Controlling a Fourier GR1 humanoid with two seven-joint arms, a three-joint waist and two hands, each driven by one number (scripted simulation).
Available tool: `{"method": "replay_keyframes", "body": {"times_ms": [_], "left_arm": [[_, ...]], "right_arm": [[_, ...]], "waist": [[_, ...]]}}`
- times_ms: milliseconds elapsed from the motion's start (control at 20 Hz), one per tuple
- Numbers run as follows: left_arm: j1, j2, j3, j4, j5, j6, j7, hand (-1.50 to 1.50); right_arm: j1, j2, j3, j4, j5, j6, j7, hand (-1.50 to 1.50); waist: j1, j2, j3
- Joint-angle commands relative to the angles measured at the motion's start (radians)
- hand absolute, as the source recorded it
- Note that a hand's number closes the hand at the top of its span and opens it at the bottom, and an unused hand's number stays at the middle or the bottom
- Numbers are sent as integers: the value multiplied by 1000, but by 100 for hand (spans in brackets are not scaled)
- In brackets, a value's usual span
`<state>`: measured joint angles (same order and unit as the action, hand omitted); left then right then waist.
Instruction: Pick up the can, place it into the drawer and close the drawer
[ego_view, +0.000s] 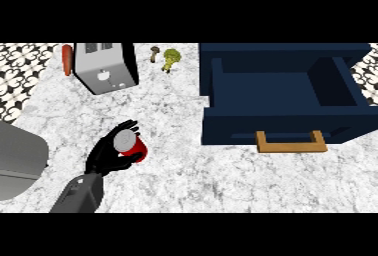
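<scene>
Down on the marble counter (221, 180), the left hand (111, 152) is wrapped around the can (129, 145), fingers and thumb curled about its red side so that only the grey lid and a strip of red body show past the black fingers. The can sits in the left half of the view, well apart from the drawer (284, 95) and below the toaster (105, 67); whether its base touches the counter or is lifted clear cannot be told from this steep angle. The grey forearm (77, 195) comes in from the lower left edge and slants up toward the can. The drawer is dark blue and stands pulled open at the right, its inside visible from above, with its front panel facing the lower edge and a tan handle (291, 142) sticking out from that panel. Nothing shows inside the drawer. The toaster is silver with dark sides and stands at the upper left, tilted a little in the view. Just left of it lies a red, elongated thing (67, 59) at the edge of the counter, beside the patterned floor. Between the toaster and the drawer, near the top, lie a small brown mushroom (155, 52) and a yellow-green vegetable (171, 59), close beside each other. A grey rounded shape (18, 160) fills the far left edge. The right hand does not show.
</scene>
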<state>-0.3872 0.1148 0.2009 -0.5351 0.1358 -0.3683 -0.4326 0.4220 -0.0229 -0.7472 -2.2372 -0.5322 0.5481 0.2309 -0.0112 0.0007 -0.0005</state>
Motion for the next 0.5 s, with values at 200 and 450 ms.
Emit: {"method": "replay_keyframes", "body": {"times_ms": [200, 450], "left_arm": [[-24, -40, -35, -20, 19, -101, 30, 150], [-52, -60, -52, -129, 52, -137, 93, 150]], "right_arm": [[24, 21, 3, 48, -4, 42, -46, -150], [5, 22, 4, 10, 5, 14, -10, -150]], "waist": [[3, -2, 1], [8, -3, 1]]}}
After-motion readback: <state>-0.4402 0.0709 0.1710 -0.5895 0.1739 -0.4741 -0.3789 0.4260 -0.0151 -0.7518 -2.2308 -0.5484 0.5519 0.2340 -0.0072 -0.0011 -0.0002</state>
